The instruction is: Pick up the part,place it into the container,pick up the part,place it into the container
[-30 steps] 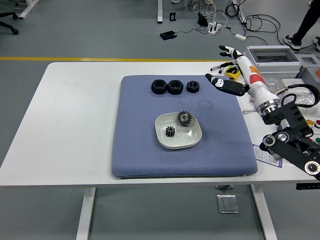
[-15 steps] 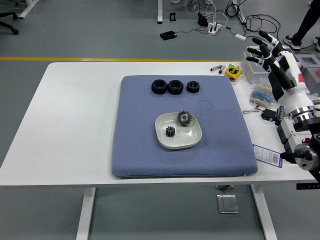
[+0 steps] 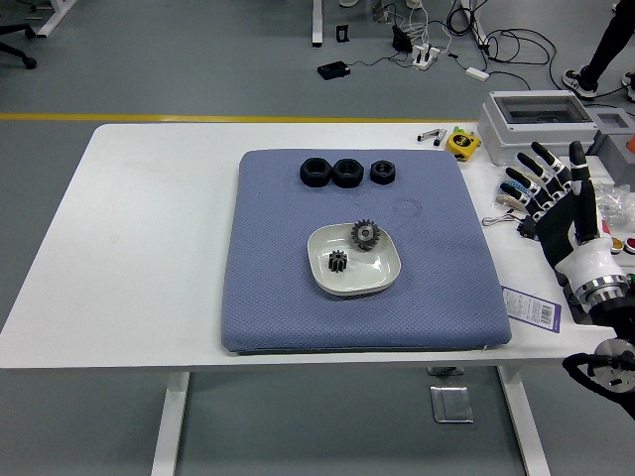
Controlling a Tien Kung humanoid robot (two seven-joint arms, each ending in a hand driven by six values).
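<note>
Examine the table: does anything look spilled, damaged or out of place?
Nothing stands out. Two gears lie inside the white dish, three black nuts sit in a row on the blue mat, and the right hand is open, holding nothing.

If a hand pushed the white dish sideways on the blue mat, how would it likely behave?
The white dish looks rigid and shallow, so it probably would not tip. The textured blue mat would likely grip it, making it drag rather than glide. The two gears, larger and smaller, lie loose inside and might shift.

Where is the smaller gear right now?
In the head view the smaller gear lies in the white dish mid-pad, on its left side, just below-left of the larger gear.
</note>
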